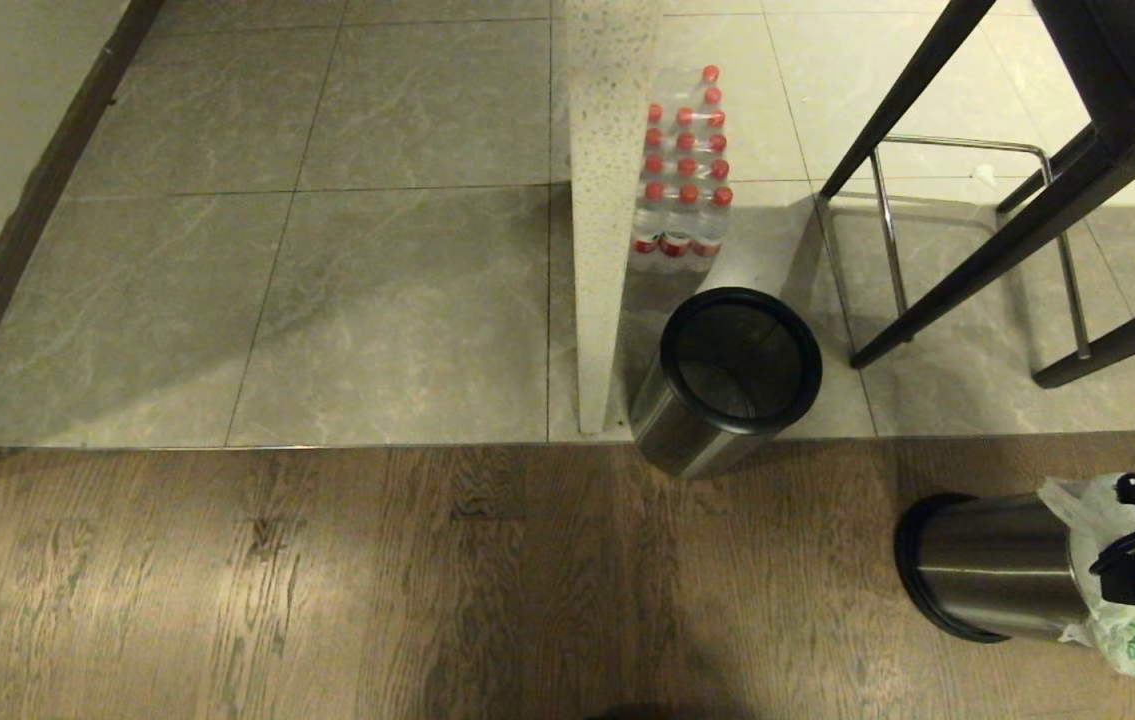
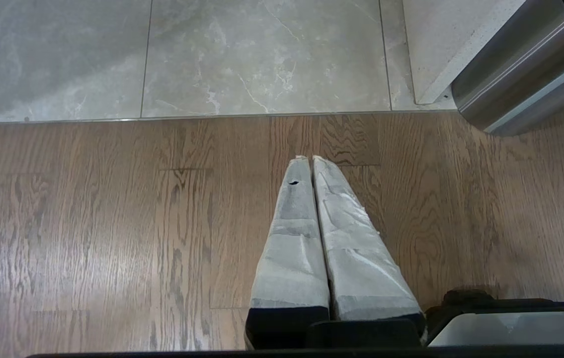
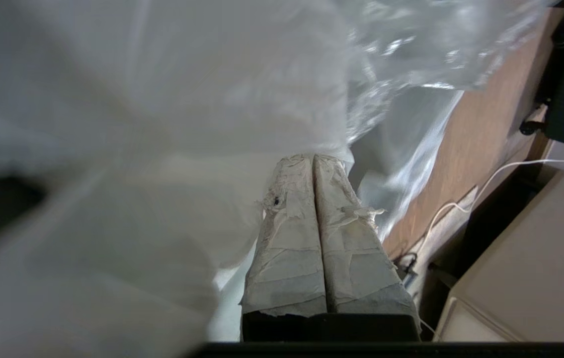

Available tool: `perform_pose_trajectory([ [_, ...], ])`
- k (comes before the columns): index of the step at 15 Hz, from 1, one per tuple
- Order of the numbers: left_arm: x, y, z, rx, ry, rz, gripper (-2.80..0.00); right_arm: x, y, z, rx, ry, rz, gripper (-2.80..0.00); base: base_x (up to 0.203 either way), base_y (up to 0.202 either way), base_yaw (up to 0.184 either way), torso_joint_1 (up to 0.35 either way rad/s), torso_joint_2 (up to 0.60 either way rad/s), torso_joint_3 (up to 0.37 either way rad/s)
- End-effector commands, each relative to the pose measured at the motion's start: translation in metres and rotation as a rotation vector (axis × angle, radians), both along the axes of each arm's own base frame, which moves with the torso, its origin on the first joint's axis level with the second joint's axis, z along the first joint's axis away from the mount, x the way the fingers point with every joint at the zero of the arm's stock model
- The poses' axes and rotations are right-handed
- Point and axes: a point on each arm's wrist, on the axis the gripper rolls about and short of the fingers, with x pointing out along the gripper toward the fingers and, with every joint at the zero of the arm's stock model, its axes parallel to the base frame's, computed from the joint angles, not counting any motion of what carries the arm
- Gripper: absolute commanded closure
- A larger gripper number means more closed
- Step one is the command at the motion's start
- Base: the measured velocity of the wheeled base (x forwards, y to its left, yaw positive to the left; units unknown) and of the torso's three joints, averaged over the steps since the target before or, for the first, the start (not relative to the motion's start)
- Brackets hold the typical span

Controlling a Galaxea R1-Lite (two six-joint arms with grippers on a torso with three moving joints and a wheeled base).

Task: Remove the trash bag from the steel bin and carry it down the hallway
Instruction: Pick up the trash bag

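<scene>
- Two floor surfaces meet before us: grey marbled tiles (image 1: 397, 260) beyond, wood flooring (image 1: 377, 580) nearer, with a speckled partition (image 1: 609, 200) and a pack of water bottles (image 1: 682, 170) behind.
- We see one upright bin (image 1: 727, 380) and the steel bin (image 1: 992, 565) tipped on its side.
- We note the right gripper (image 3: 313, 160) pinched tight on the trash bag (image 1: 1112, 625) at the tipped bin's mouth.
- We find the left gripper (image 2: 310, 160) closed, empty, above the wood.
</scene>
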Motion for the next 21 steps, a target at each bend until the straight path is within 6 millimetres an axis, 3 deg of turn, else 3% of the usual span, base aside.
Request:
perform_pose_trajectory([
  [1,0.000,0.000,0.000,-0.001,0.000,0.000,0.00,0.002,-0.012,-0.013,0.003,0.007,-0.025,0.00,0.000,0.000,0.000,0.000,0.00,0.000],
  [6,0.000,0.000,0.000,-0.001,0.000,0.000,0.00,0.002,-0.037,-0.029,-0.012,-0.024,-0.093,0.00,0.000,0.000,0.000,0.000,0.00,0.000],
  [10,0.000,0.000,0.000,-0.001,0.000,0.001,0.00,-0.001,-0.045,-0.024,-0.033,-0.053,-0.114,0.00,0.000,0.000,0.000,0.000,0.00,0.000],
  [13,0.000,0.000,0.000,-0.001,0.002,0.000,0.00,-0.004,-0.043,0.010,-0.073,-0.103,-0.116,0.00,0.000,0.000,0.000,0.000,0.00,0.000],
  [18,0.000,0.000,0.000,-0.001,0.000,0.001,0.00,-0.040,-0.010,0.071,-0.042,-0.134,-0.062,0.00,0.000,0.000,0.000,0.000,0.00,0.000],
  [21,0.000,0.000,0.000,-0.001,0.000,0.001,0.00,-0.060,0.028,0.079,0.070,-0.103,0.032,0.00,0.000,0.000,0.000,0.000,0.00,0.000],
])
